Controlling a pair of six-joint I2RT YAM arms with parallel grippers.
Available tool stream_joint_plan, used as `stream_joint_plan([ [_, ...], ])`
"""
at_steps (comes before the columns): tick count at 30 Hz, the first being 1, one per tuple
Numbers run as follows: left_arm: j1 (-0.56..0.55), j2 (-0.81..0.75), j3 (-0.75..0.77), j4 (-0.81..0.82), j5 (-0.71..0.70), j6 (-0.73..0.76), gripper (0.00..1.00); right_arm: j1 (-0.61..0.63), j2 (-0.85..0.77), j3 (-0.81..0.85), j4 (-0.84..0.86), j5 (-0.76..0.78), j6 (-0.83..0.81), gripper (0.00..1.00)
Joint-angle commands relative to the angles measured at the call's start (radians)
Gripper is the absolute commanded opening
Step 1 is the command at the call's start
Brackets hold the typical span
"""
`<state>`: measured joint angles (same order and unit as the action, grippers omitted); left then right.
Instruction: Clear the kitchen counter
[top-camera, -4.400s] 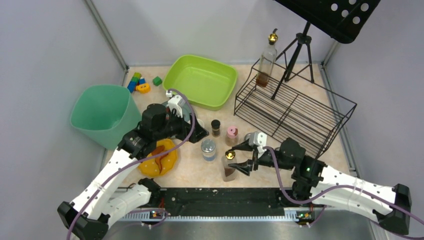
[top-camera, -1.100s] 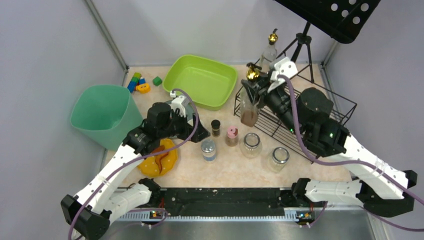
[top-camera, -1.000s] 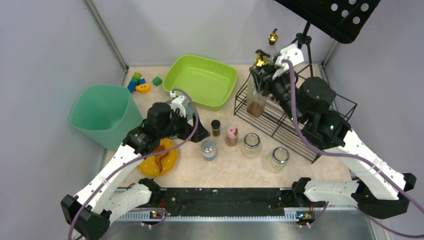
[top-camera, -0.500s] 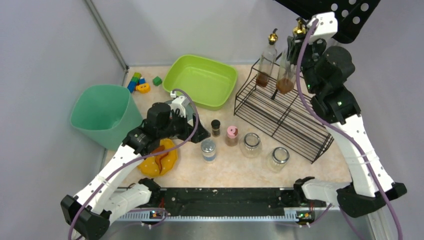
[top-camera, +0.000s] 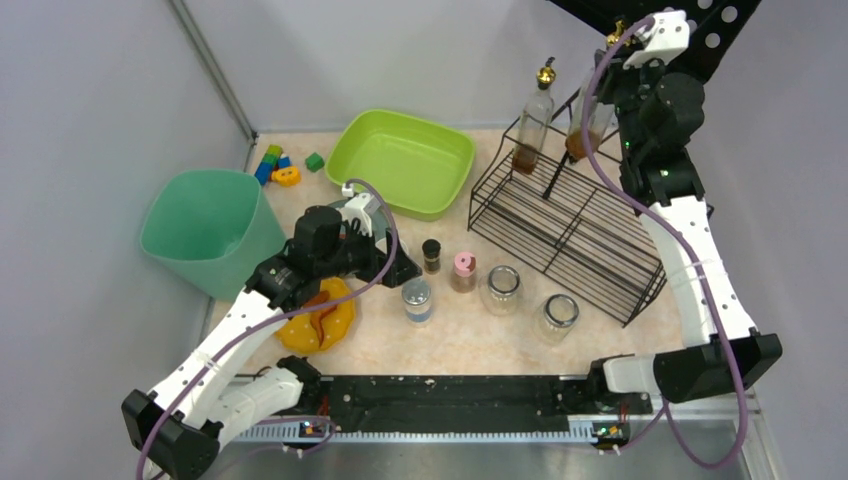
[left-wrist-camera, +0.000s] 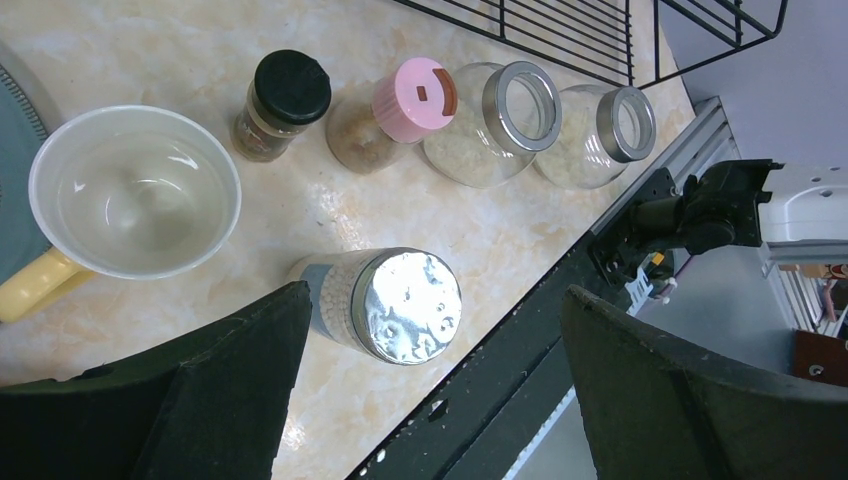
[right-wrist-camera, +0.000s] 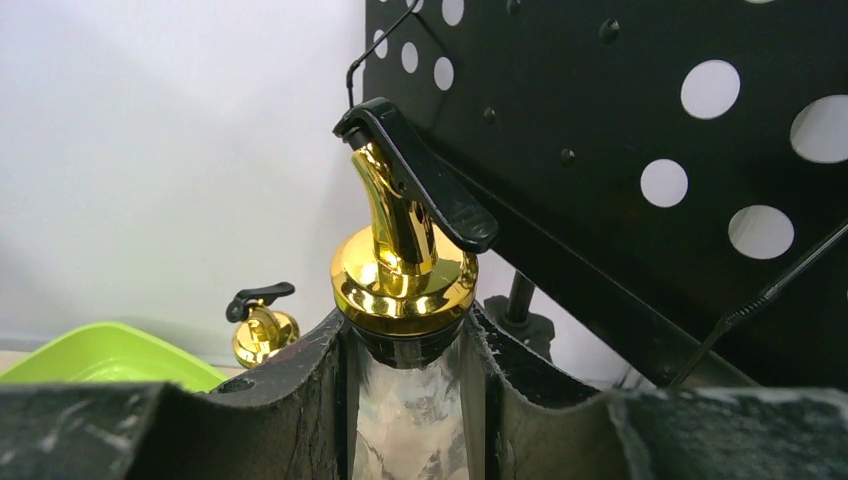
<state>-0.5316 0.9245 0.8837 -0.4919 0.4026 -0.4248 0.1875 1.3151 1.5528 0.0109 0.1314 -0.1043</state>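
Basin sits left of rack (both on counter)

In the right wrist view the held bottle shows only its gold pourer and neck. Its body runs off the bottom edge between the fingers of the right end effector. The 2nd bottle shows just its top. From above, the left arm covers part of the orange plate, and the top edge cuts the music stand. The yellow handle of the cup runs off the left edge of the left wrist view.
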Motion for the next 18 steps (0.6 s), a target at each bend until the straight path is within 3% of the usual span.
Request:
stream_joint_plan([
  [1, 0.0, -0.012, -0.002, 0.055, 0.011, -0.008, 0.99, -0.051, -0.003, -0.019, 0.217, -0.128, 0.071, 0.0],
  [18, 0.0, -0.009, -0.003, 0.053, 0.011, -0.008, 0.99, -0.093, -0.011, -0.155, 0.265, -0.293, 0.096, 0.0],
])
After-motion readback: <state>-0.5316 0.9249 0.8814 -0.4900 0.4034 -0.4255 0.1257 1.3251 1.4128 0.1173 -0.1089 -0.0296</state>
